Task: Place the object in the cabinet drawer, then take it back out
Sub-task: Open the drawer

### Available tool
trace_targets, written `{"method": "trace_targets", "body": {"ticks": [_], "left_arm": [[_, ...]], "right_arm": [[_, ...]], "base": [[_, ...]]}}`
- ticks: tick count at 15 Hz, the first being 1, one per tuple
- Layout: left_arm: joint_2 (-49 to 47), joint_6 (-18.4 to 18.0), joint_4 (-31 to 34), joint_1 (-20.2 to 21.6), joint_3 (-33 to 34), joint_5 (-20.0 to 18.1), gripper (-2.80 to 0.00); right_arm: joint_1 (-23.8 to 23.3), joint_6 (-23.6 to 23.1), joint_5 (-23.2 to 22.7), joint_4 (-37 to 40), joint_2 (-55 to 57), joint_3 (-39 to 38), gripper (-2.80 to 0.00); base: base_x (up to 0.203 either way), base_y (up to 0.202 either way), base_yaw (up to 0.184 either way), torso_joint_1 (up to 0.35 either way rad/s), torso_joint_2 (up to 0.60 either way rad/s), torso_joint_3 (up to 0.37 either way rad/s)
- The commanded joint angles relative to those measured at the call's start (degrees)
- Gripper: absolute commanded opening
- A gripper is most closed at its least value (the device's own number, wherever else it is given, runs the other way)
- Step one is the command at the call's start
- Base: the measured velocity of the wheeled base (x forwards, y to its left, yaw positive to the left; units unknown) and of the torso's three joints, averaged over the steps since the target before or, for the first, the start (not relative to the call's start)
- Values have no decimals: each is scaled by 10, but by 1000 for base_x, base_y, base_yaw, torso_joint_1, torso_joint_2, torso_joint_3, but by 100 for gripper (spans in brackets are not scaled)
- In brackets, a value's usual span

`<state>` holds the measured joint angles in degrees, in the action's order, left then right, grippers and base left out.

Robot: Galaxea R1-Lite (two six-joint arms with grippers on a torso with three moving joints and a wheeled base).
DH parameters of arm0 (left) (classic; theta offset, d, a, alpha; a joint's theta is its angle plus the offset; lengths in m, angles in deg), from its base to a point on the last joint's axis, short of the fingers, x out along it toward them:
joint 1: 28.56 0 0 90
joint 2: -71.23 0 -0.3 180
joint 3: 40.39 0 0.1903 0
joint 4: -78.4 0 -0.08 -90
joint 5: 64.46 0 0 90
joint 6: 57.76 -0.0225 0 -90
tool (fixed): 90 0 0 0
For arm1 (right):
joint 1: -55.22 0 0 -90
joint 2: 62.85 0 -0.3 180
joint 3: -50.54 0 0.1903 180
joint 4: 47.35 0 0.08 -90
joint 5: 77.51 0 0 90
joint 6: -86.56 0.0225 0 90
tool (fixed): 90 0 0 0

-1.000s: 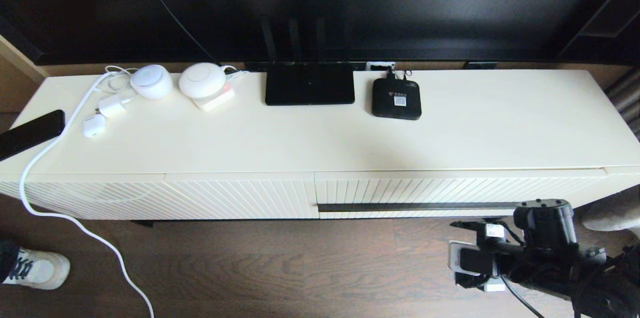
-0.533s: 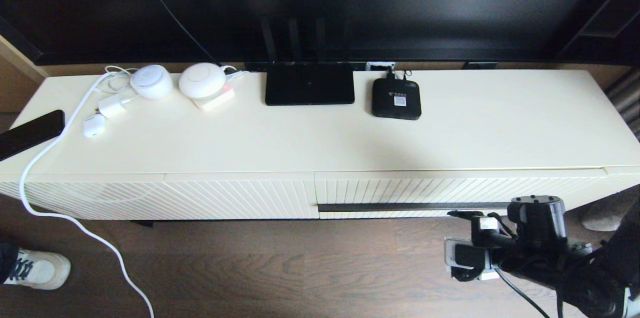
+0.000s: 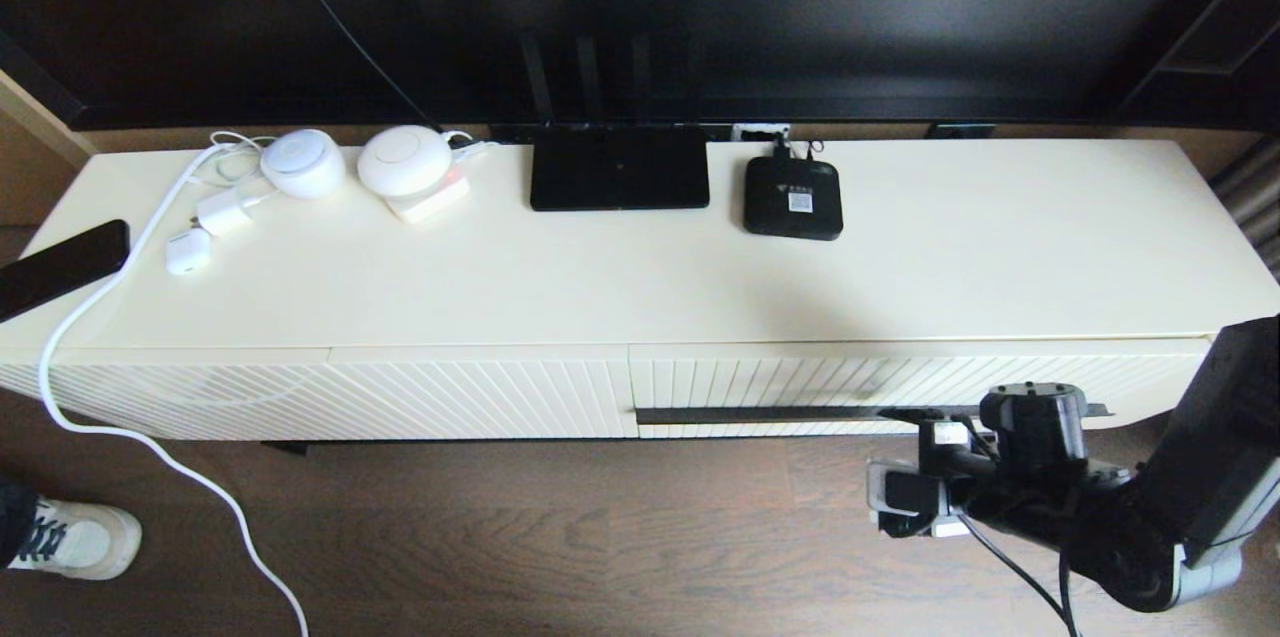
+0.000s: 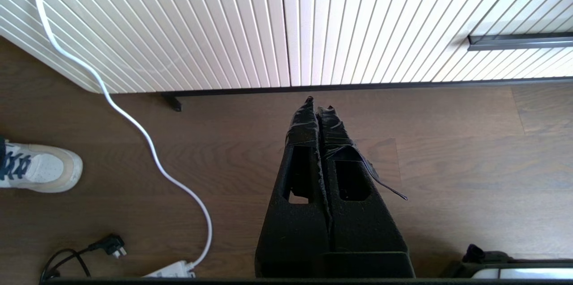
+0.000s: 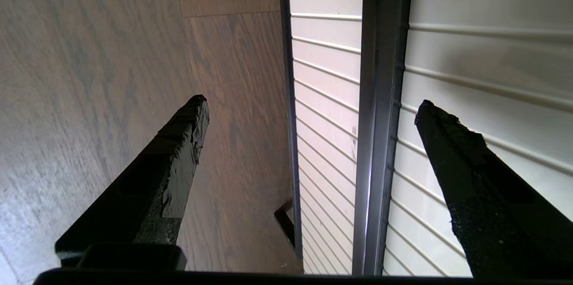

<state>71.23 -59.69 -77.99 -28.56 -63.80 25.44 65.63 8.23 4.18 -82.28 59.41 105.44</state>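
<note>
Fingers of the right gripper [image 3: 902,413] spread wide, released, gripping nothing, at the right part of the long thin dark bar handle [image 3: 760,414] of the wide cream drawer with the vertically ribbed front [image 3: 800,379]. Seen from the right wrist: same gripper [image 5: 311,101] with the bar handle [image 5: 378,119] between its two black fingers, one finger [image 5: 179,151] on the side of the brown wooden floor [image 5: 112,74], the other [image 5: 461,155] over the ribbed front [image 5: 470,61]; touching or not, cannot tell. Drawer shut, flush in the right half of the long cream cabinet [image 3: 600,287], just right of the diagonally ribbed cream front [image 3: 400,397].

Left gripper [image 4: 318,105] high above the floor, well back from the cabinet, fingers clenched together on nothing, pointing at the ribbed fronts close to the seam between them.

On the far side of the cabinet top: flat black router [image 3: 618,167] at the middle, small black square set-top box [image 3: 792,197] just right of it, two round white devices [image 3: 303,162] further left. White cable [image 3: 100,317] trailing off the left end down to the floor.
</note>
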Motion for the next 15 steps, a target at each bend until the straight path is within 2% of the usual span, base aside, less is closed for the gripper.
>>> {"method": "trace_targets", "body": {"ticks": [1,7,15], "left_arm": [[-1,0,0,0,0,0,-280],[-1,0,0,0,0,0,-280],[-1,0,0,0,0,0,-280]], "right_arm": [[-2,-4,-3,-4,22,17,0],[-4,-4,-3,-2,46,51,0],[-4,-5,-3,-3,64,44,0]], "base": [[0,0,0,0,0,0],[0,0,0,0,0,0],[0,0,0,0,0,0]]}}
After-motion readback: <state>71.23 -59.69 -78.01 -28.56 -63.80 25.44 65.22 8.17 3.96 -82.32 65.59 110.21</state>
